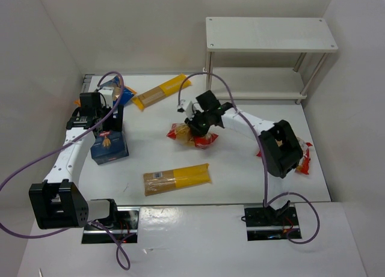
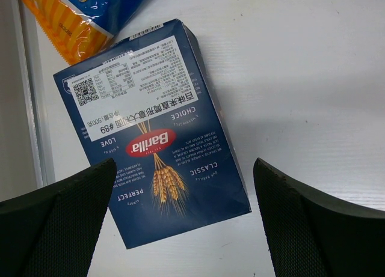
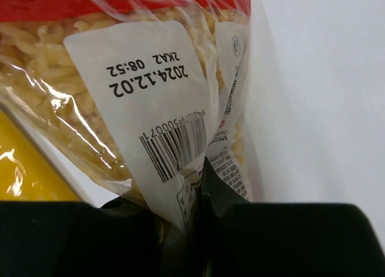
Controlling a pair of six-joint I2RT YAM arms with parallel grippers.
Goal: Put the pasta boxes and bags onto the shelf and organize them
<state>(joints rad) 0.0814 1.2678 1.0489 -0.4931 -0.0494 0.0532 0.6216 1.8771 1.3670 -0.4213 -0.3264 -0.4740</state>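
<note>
White table [image 1: 240, 181] in front of the shelf [image 1: 271, 33] is carrying the red-edged clear bag of short pasta [image 1: 180, 133]. It is likely handling light, soft and slippery. Right gripper [image 1: 199, 131] is pinching its film by the label, and left gripper [image 2: 183, 223] is hanging spread over the dark blue Barilla box [image 2: 150, 133]

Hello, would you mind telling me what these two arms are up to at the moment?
They are sorting pasta packs onto the white shelf, and no pack shows on it yet. The right gripper is pinching a clear bag of short pasta mid-table. The left gripper hangs open above the dark blue box. The far spaghetti pack, the near spaghetti pack, a blue-orange bag and a second clear bag lie on the table.
</note>
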